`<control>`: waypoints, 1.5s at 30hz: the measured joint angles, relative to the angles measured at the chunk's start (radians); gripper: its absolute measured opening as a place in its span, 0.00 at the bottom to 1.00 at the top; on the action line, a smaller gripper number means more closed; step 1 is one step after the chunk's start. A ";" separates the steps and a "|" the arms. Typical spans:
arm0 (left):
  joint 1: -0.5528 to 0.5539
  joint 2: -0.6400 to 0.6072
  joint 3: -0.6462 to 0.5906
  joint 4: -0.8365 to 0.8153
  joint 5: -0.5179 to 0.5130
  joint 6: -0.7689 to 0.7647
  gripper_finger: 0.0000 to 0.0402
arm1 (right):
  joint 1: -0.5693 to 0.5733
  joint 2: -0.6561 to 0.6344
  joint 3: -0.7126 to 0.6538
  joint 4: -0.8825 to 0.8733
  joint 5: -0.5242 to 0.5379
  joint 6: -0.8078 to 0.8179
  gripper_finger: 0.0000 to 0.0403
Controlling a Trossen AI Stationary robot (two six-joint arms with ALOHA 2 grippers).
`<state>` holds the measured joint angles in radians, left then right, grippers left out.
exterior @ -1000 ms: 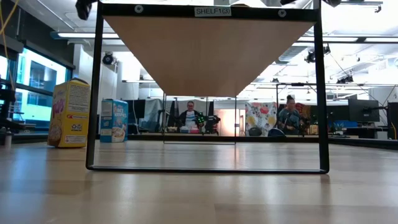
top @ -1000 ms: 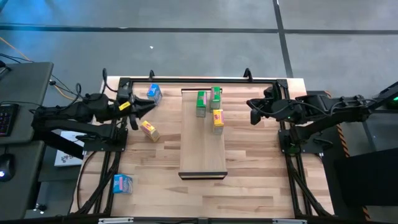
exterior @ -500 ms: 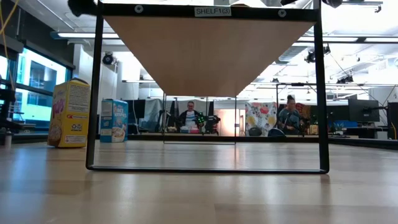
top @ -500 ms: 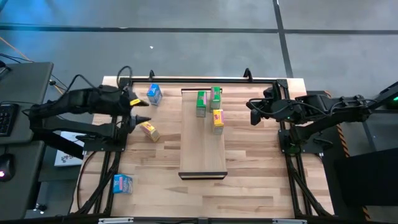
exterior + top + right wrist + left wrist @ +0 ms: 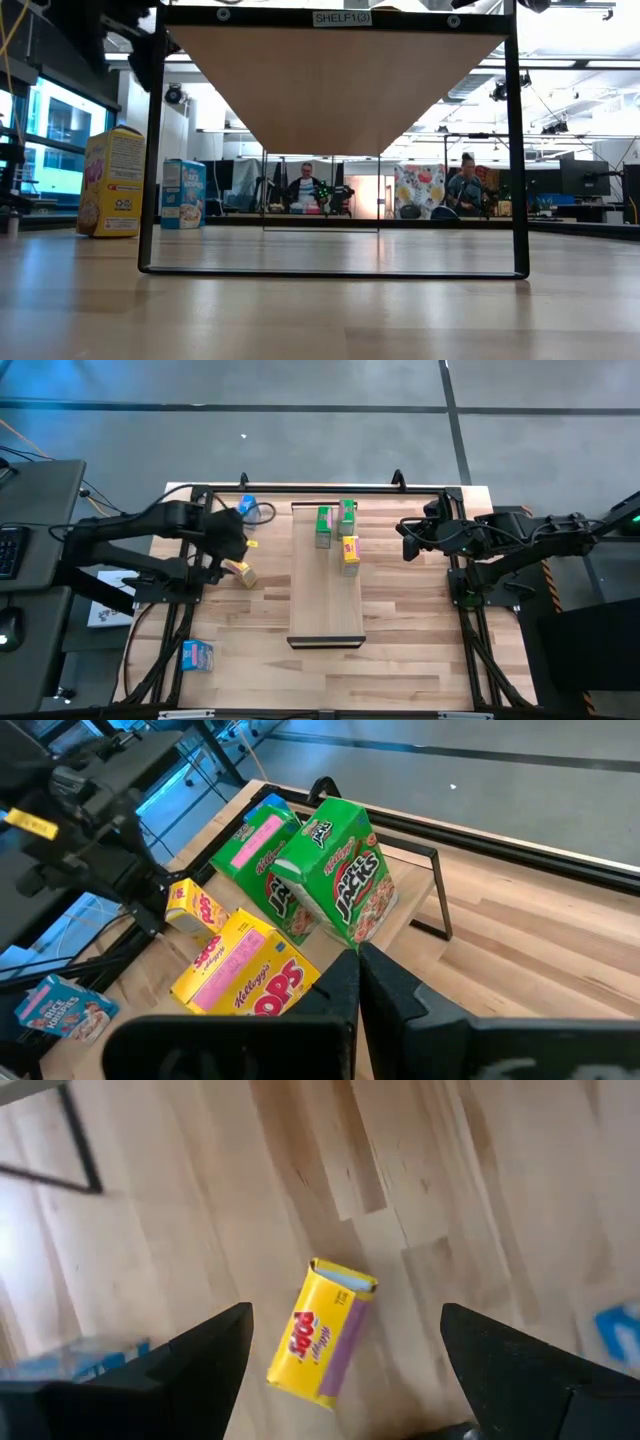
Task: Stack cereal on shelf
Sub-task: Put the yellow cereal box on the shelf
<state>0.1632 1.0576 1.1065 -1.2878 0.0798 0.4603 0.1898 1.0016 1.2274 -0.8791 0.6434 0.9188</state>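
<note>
The shelf [image 5: 327, 595] is a long light-wood plank on a black frame in the middle of the table. Two green cereal boxes [image 5: 323, 526] [image 5: 347, 517] and a yellow one [image 5: 350, 550] stand on its far half. Another yellow box [image 5: 325, 1332] stands upright on the tabletop left of the shelf. My left gripper [image 5: 345, 1312] hangs open above it, pointing down, one finger on either side and clear of it. A blue box [image 5: 247, 507] stands farther back and another [image 5: 197, 655] lies near the front left. My right gripper [image 5: 408, 546] waits shut, right of the shelf.
The shelf's black frame [image 5: 152, 150] stands up from the table, and a black rail [image 5: 320, 488] runs along the far edge. Bare tabletop [image 5: 400, 660] lies in front of and to the right of the shelf. People sit in the room beyond [image 5: 306, 188].
My left arm has moved down and slightly toward the near edge. Its gripper has tipped from pointing level to pointing down over the yellow box on the table. No box has moved.
</note>
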 joint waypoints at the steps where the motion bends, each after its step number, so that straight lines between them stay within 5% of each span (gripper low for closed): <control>1: 0.000 0.015 0.000 -0.001 0.000 0.028 0.78 | 0.000 0.000 0.000 0.000 0.000 0.000 0.00; 14: 0.000 0.146 -0.081 -0.006 -0.028 0.233 0.78 | 0.000 0.000 0.000 -0.023 -0.005 0.000 0.00; 31: 0.000 0.147 -0.273 0.172 -0.065 0.237 0.77 | 0.000 0.001 0.000 -0.024 -0.005 0.000 0.00; 45: 0.000 0.147 -0.277 0.194 -0.066 0.233 0.45 | 0.000 0.029 -0.001 -0.022 -0.014 0.008 0.00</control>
<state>0.1635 1.2045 0.8291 -1.0942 0.0139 0.6937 0.1898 1.0308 1.2263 -0.9015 0.6291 0.9263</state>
